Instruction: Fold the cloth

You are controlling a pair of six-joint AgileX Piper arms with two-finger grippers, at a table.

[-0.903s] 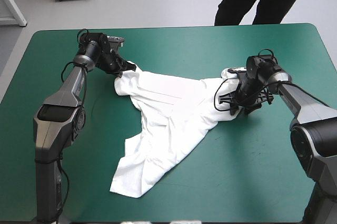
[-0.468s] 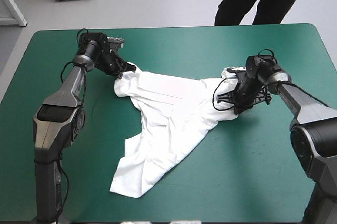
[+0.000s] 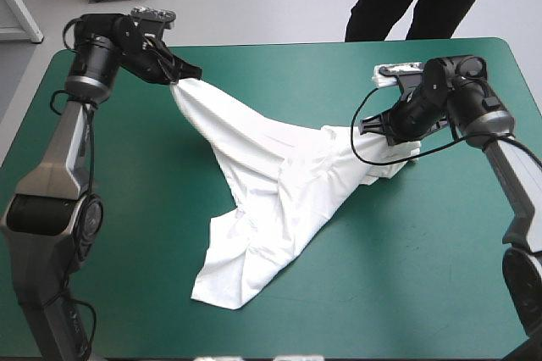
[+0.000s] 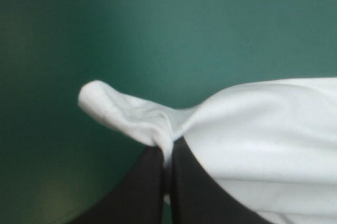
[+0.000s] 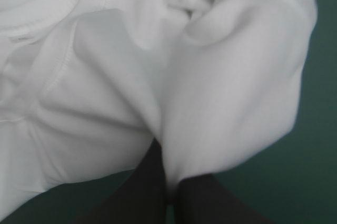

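Gripping the T-shirt (image 3: 279, 183) by two ends, the left claw (image 3: 175, 79) and right claw (image 3: 391, 130), both clenched, seem mid-spread; next, it likely needs pulling taut.

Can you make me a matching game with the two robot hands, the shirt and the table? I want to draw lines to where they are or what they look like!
Things:
1. left gripper
2. right gripper
3. T-shirt
4. table

Matches:
A. teal-green
B. white, hanging between both grippers, loose end lying toward the near edge
C. pinching cloth toward the far left corner
D. pinching bunched cloth over the right half

Pairs: 1-C, 2-D, 3-B, 4-A
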